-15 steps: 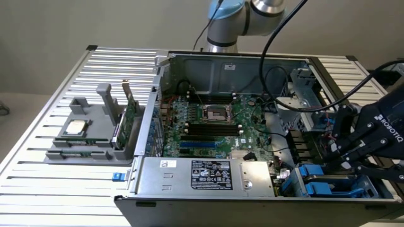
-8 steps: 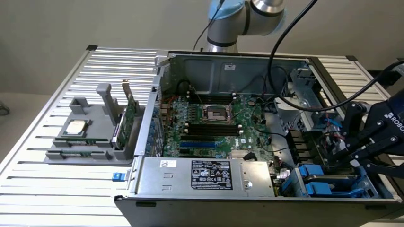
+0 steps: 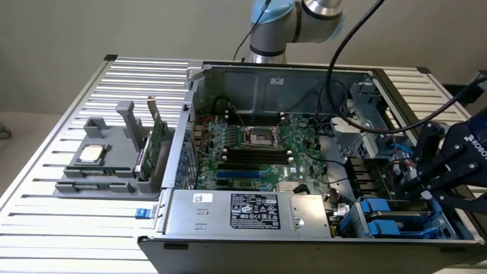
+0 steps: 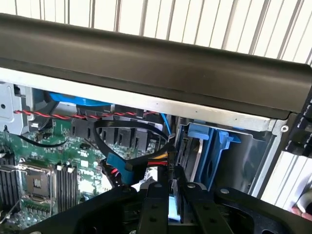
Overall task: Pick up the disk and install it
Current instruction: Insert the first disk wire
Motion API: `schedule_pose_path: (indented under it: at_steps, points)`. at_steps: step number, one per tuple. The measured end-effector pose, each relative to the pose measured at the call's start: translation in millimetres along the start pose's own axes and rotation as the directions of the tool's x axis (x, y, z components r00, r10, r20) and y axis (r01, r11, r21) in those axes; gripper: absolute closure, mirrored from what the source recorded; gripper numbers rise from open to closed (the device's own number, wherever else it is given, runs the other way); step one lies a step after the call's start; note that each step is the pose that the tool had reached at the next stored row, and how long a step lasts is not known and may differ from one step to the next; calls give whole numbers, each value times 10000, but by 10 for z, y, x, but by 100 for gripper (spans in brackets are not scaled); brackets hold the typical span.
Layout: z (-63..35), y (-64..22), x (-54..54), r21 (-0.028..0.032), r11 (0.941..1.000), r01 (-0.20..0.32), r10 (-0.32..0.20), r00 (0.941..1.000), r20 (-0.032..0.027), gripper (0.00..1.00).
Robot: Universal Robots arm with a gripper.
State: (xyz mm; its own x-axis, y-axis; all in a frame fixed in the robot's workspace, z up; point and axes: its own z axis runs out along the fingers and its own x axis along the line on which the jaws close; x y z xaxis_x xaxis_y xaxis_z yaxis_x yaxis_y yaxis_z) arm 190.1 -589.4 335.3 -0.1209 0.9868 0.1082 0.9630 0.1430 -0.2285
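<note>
Grips the disk (image 4: 170, 207) edge-on in the hand (image 3: 417, 191), fingers (image 4: 155, 207) nearly together. Holds it over the blue drive bay (image 3: 380, 220) inside the open computer case (image 3: 251, 85), at the exterior view's right.

White capital letters (image 3: 475, 146) reading "ROBO" run along the black body of the tool (image 3: 421, 196) at the exterior view's right, and the picture's edge cuts the word off there. The large black-and-white label (image 3: 256, 210) on the silver power supply (image 3: 300, 220) carries rows of print and small round marks, all too fine to read. A small white sticker (image 3: 202, 198) near the same box's corner is also illegible, as is the pale sticker (image 3: 275, 80) on the case's rear wall (image 3: 251, 85). White markings on the green motherboard (image 3: 300, 154) cannot be made out.
</note>
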Motion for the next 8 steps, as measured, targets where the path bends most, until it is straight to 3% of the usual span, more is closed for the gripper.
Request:
schedule_pose_path:
  at_steps: [3,6,8]
  points:
    - [2,1,0,-29,9994,-349,349,9994,-6,83]
    - [1,0,0,-56,9978,-661,662,9978,60,83]
    - [1,0,0,-80,9963,-856,857,9962,135,83]
